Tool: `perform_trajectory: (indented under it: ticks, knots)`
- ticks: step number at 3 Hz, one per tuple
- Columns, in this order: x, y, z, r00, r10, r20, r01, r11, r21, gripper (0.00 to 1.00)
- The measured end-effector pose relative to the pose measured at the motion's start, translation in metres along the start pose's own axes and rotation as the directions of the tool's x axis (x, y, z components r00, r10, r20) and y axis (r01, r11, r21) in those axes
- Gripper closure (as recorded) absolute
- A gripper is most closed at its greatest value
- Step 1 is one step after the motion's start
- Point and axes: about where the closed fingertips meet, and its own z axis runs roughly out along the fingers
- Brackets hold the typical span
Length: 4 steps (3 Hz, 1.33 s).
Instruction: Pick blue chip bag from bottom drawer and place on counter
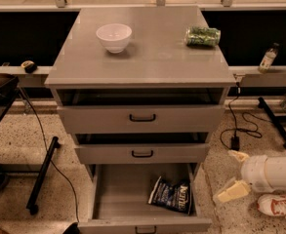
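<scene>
Gripper (226, 175): right of bottom drawer (118, 191), fingers wide, empty.
Blue chip bag (171, 195): drawer's right half.
Counter (152, 57): white bowl (113, 36), green package (202, 36).

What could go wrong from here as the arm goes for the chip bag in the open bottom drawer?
1. The gripper hangs open, outside and to the right of the bottom drawer. The blue chip bag lies close to the drawer's right wall, so a finger might catch that wall.
2. The middle drawer juts out just above, so the arm could bump it.
3. On the counter, placing could nudge the white bowl or the green package.
</scene>
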Motion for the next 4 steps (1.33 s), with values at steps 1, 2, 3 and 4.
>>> perform_trajectory:
  ticks: [1,2,3,4]
  knots:
    - [0.027,-0.022,0.045,0.991,-0.092,0.093,0.087,0.9948,0.052,0.00]
    - [0.036,-0.019,0.064,0.983,-0.149,0.111,0.146,0.9887,0.036,0.00]
    - [0.033,-0.017,0.075,0.981,-0.162,0.104,0.161,0.9867,0.019,0.00]
    - [0.029,0.012,0.160,0.952,-0.277,0.132,0.288,0.9544,-0.078,0.00]
